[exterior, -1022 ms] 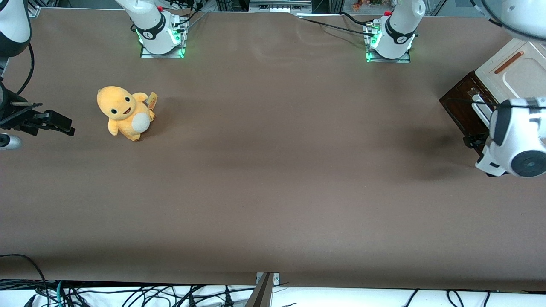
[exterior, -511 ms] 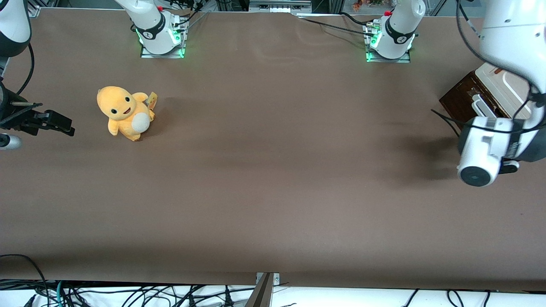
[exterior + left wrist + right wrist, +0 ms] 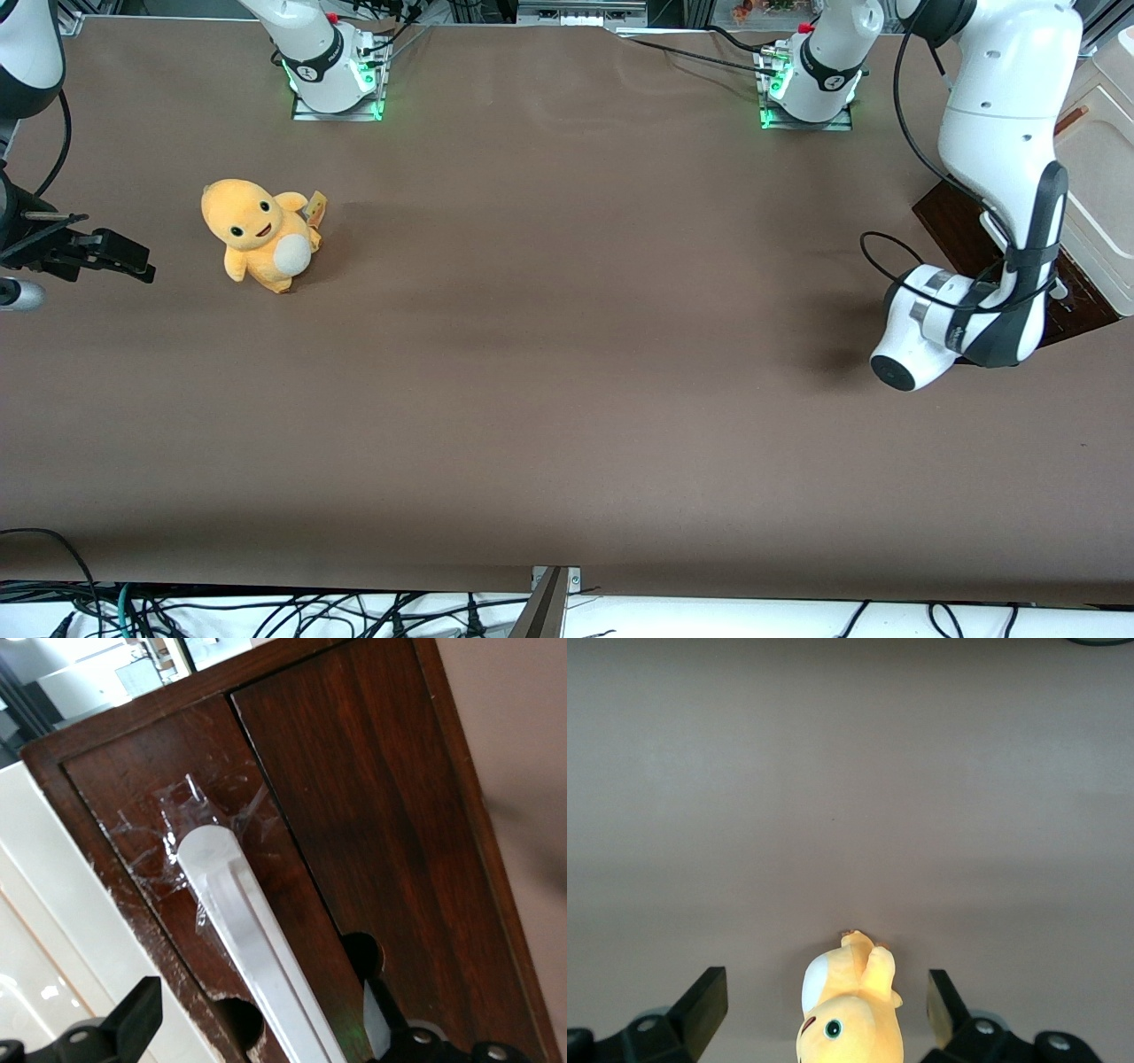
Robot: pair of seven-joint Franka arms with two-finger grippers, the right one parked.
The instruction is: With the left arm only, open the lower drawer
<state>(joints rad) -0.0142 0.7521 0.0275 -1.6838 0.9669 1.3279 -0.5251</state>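
The lower drawer [image 3: 142, 806] has a dark brown glossy wood front with a white bar handle [image 3: 252, 921] taped onto it. It sits flush with the wood panel beside it. My left arm's gripper [image 3: 257, 1028] is open, one finger on each side of the handle, close to the front and not gripping it. In the front view the white left arm [image 3: 1001, 133] reaches down in front of the dark drawer front [image 3: 948, 221] at the working arm's end of the table. Its wrist [image 3: 930, 332] hides the gripper there.
A cream-white panel [image 3: 1103, 168] tops the cabinet. A yellow plush toy [image 3: 257, 232] stands toward the parked arm's end and also shows in the right wrist view [image 3: 850, 1019]. Two arm bases [image 3: 337, 75] [image 3: 811, 84] stand farthest from the camera.
The left arm has swung across in front of the drawer. Its wrist has moved away from the table's end toward the middle and turned, so it now faces the drawer front.
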